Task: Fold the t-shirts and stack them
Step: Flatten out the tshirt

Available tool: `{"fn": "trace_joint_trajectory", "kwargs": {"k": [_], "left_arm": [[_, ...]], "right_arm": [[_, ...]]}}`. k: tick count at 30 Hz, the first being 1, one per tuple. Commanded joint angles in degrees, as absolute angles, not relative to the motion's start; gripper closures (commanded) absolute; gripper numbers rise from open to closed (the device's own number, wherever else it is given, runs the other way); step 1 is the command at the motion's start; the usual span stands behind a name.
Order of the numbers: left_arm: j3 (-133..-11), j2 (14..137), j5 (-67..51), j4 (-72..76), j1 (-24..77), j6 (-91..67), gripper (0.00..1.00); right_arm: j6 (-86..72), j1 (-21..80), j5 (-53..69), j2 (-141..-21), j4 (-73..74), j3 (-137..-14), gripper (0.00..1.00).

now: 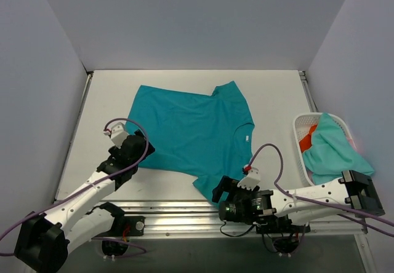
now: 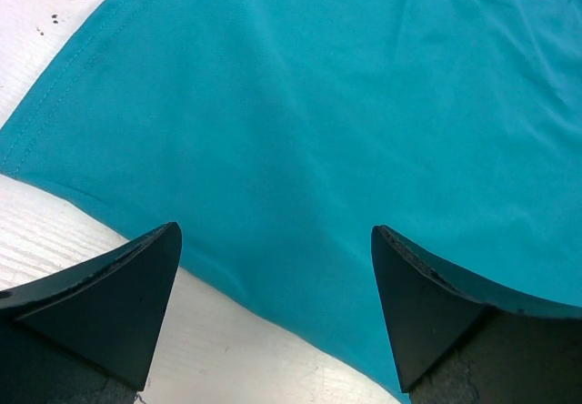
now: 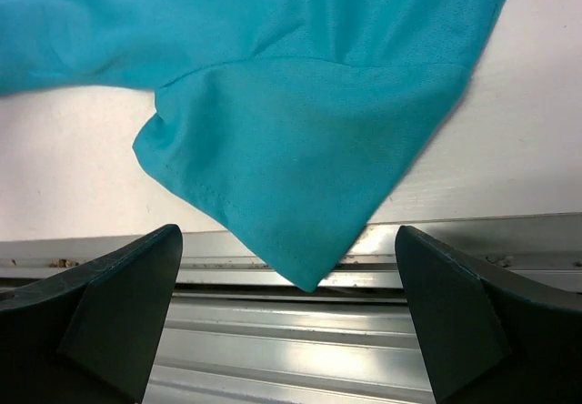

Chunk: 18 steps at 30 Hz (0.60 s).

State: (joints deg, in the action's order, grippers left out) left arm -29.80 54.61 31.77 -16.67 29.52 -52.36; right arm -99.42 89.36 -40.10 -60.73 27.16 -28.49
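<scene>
A deep teal t-shirt (image 1: pixel 196 128) lies spread flat on the white table, collar to the right. My left gripper (image 1: pixel 145 146) is open at its near left hem; in the left wrist view the hem (image 2: pixel 300 240) runs between the black fingers (image 2: pixel 127 295). My right gripper (image 1: pixel 219 190) is open at the near sleeve corner, which hangs over the table's front rail in the right wrist view (image 3: pixel 300 176). A paler aqua shirt (image 1: pixel 335 150) and an orange-red one (image 1: pixel 306 141) lie in the basket.
A white lattice basket (image 1: pixel 300 125) stands at the right edge of the table. An aluminium rail (image 1: pixel 178 208) runs along the front edge, also seen in the right wrist view (image 3: pixel 300 349). Grey walls enclose the table.
</scene>
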Motion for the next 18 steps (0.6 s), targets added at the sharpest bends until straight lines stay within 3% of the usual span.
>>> {"fn": "trace_joint_trajectory", "kwargs": {"k": [1, 7, 11, 18], "left_arm": [[-30.58, 55.28, 33.40, -14.77, 30.32, -52.74, 0.06], [-32.25, 59.23, 33.84, -12.92, 30.32, -51.07, 0.06], [-32.34, 60.90, 33.49, -10.73, 30.41, -50.28, 0.06], [-33.49, 62.67, 32.96, -9.15, 30.15, -48.26, 0.06]], "right_arm": [[-106.08, 89.91, -43.50, -61.52, 30.25, -27.07, 0.01], [-104.79, 87.02, -49.21, -62.84, 25.08, -25.93, 0.02], [-86.08, 70.37, -42.22, -61.88, 11.72, -24.09, 0.03], [-73.04, 58.46, -34.99, -64.23, 2.65, -23.11, 0.04]]}}
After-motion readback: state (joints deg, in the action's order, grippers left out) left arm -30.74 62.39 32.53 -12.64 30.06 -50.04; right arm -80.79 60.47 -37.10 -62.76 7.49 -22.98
